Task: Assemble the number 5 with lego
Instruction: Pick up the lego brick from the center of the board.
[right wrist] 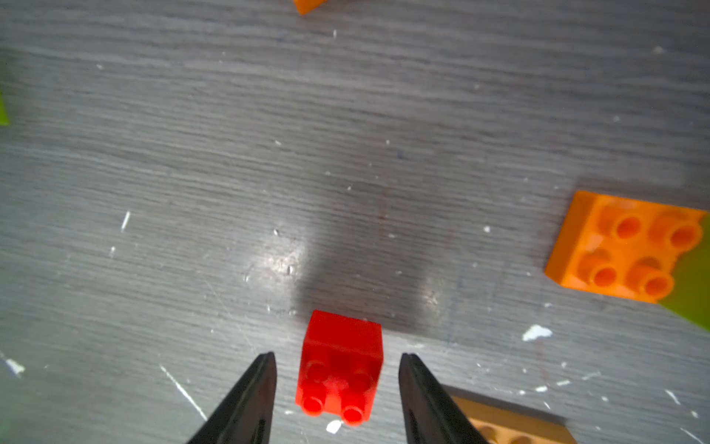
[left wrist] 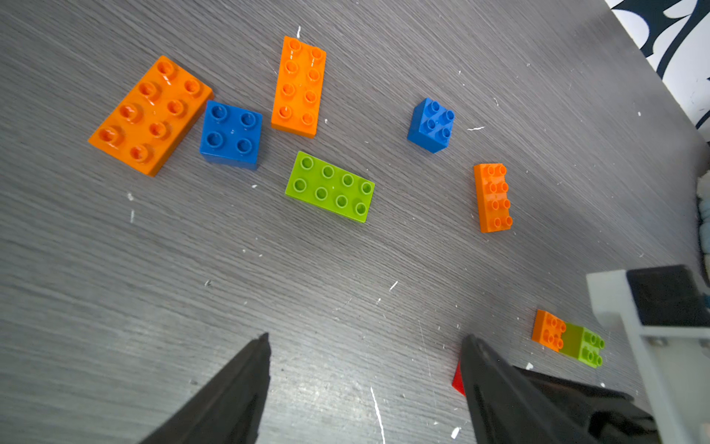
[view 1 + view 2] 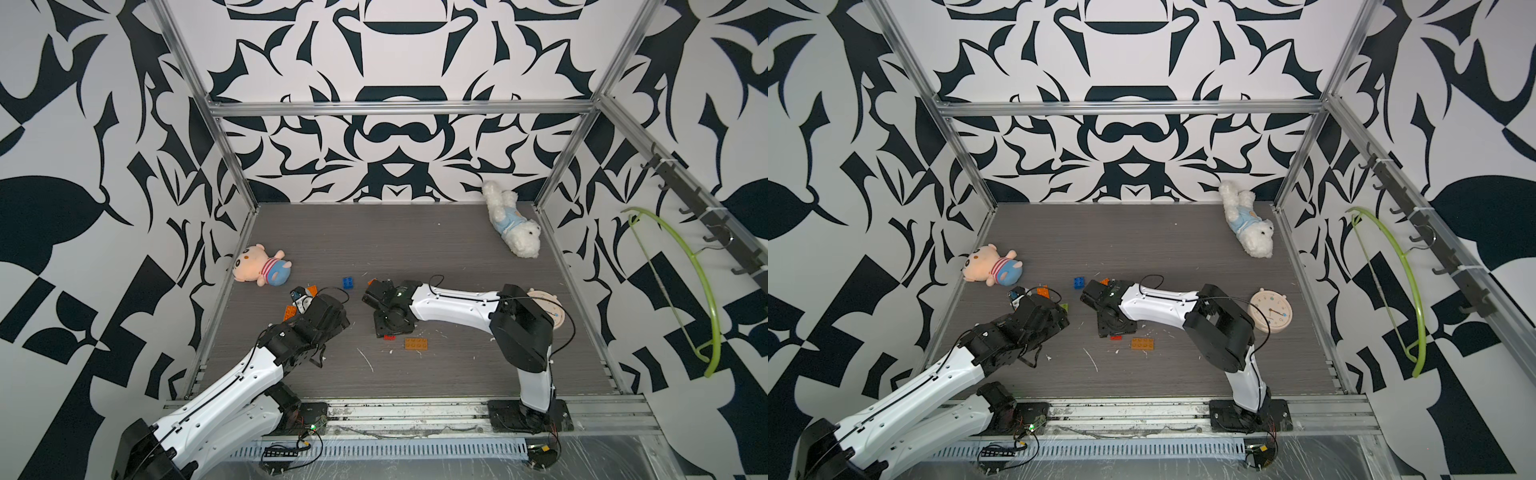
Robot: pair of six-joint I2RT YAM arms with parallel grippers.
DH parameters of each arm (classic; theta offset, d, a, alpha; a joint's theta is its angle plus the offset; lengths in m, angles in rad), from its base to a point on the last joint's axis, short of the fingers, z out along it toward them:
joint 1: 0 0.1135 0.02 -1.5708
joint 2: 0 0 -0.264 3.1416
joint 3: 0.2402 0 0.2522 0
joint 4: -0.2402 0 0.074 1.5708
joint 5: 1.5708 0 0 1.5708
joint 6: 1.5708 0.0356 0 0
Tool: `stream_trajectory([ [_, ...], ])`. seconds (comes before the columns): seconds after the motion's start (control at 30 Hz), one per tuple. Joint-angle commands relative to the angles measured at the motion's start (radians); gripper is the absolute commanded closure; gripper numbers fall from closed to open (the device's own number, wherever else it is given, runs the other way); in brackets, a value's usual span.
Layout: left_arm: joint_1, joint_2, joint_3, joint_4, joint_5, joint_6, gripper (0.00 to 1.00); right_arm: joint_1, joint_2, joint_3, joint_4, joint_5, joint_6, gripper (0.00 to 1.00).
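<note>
The right gripper (image 1: 336, 357) is held low over the grey tabletop (image 1: 345, 153), and a small red brick (image 1: 342, 346) lies on the table between its two black fingers (image 1: 253, 399). The jaws are partly spread. A narrow strip of table is visible on each side of the brick, so no contact with it can be made out, and the brick is not lifted. An orange square brick (image 1: 622, 250), joined to a lime green piece (image 1: 691, 292), is seen near by, and the corner of a tan-orange brick (image 1: 511, 426) shows just beside one finger. The left gripper (image 2: 365, 342) is held above bare table with its jaws spread wide; nothing is gripped or touched by them. Beyond its tips the other lego is laid out loose, studs up: a large orange oblong brick (image 2: 150, 115) just beside a blue square brick (image 2: 231, 134), a second orange oblong brick (image 2: 299, 86), a lime green oblong brick (image 2: 330, 186), a second blue square brick (image 2: 431, 125) and a narrow orange brick (image 2: 493, 198), each apart from the next.
</note>
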Motion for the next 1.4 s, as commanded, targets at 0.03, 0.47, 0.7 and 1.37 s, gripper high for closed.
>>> stream_trajectory([
  [0.03,0.004,0.021,-0.007,-0.015,0.007,0.020,0.16,0.007,-0.007,0.038,-0.058,0.040,0.029,0.48],
  [0.47,0.004,0.081,0.000,0.001,0.030,0.032,0.11,0.009,0.013,0.047,-0.062,0.028,0.035,0.58],
  [0.7,0.005,0.095,0.001,0.003,0.035,0.029,0.11,0.008,0.013,0.043,-0.063,0.023,0.034,0.57],
  [1.37,0.006,0.120,0.007,0.010,0.044,0.023,0.11,0.009,0.022,0.032,-0.053,0.003,0.038,0.57],
])
